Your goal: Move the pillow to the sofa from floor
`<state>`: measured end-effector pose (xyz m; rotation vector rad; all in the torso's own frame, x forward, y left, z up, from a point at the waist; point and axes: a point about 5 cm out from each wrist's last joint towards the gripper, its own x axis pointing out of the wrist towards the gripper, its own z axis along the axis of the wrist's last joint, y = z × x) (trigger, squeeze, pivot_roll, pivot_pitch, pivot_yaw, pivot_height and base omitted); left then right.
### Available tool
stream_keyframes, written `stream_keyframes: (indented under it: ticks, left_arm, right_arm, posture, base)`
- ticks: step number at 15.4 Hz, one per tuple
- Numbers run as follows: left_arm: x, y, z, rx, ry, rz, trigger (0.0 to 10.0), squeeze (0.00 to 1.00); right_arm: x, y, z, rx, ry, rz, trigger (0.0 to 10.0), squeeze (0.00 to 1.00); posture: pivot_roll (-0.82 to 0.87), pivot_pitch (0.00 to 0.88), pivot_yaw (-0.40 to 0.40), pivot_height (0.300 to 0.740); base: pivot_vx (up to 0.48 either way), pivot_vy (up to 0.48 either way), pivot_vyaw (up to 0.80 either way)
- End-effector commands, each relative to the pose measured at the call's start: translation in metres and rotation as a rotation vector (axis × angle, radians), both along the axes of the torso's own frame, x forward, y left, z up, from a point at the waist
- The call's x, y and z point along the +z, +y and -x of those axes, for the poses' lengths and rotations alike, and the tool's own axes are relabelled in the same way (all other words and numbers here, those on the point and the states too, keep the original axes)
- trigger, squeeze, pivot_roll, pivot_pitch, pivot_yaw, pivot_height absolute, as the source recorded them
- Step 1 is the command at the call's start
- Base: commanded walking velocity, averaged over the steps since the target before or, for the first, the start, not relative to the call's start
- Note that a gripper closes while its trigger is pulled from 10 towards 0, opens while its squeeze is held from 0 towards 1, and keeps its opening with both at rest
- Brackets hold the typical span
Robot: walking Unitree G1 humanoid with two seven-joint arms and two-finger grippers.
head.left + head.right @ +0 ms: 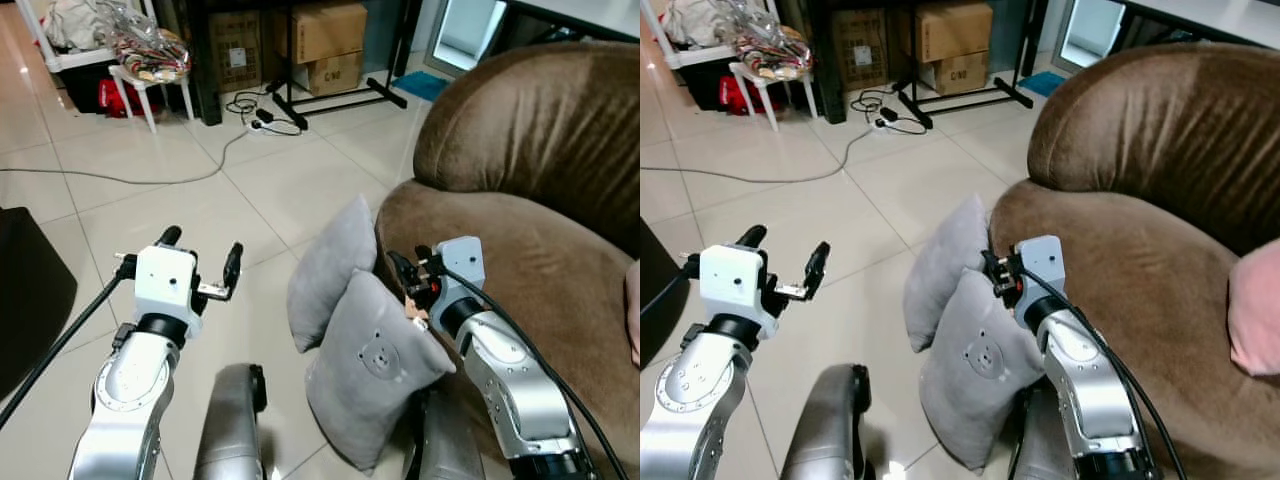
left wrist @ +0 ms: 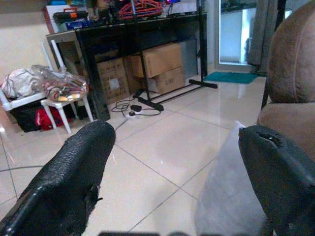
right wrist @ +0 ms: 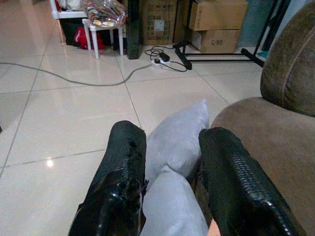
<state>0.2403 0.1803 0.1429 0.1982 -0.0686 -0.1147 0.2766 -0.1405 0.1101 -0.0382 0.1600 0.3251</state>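
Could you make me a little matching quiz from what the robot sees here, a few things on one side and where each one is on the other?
Things:
1. near pillow
2. far pillow
3. left gripper
4. cardboard boxes

Places:
a. under the black table
b. leaning on the sofa, behind the other
c. open above bare floor
d. beside the right gripper, bear outline on it

Pairs: 1-d, 2-b, 3-c, 4-a
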Motion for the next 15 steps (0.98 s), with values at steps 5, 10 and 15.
stream_keyframes:
  ticks: [5,10,15]
  left_arm:
    - [-0.004,-0.003,0.002,-0.002,0.016,-0.009,10.0,0.0]
    - [-0.012,-0.006,0.003,-0.084,0.079,-0.02,10.0,0.0]
    - [-0.028,-0.002,0.009,-0.285,0.243,-0.073,10.0,0.0]
  right_arm:
    - [0.001,-0.001,0.0,0.024,0.006,-0.052,10.0,1.0]
    - [-0.014,-0.002,-0.015,0.077,0.074,0.063,10.0,1.0]
    - [-0.054,0.015,-0.038,0.185,0.238,0.142,10.0,1.0]
  posture:
    - [-0.01,0.0,-0.052,0.472]
    - [-0.01,0.0,-0.068,0.472]
    - [0.0,0.042,-0.046,0.472]
  base:
    - [0.0,0.0,0.0]
    - [0.0,0.0,0.0]
    - [0.0,0.0,0.0]
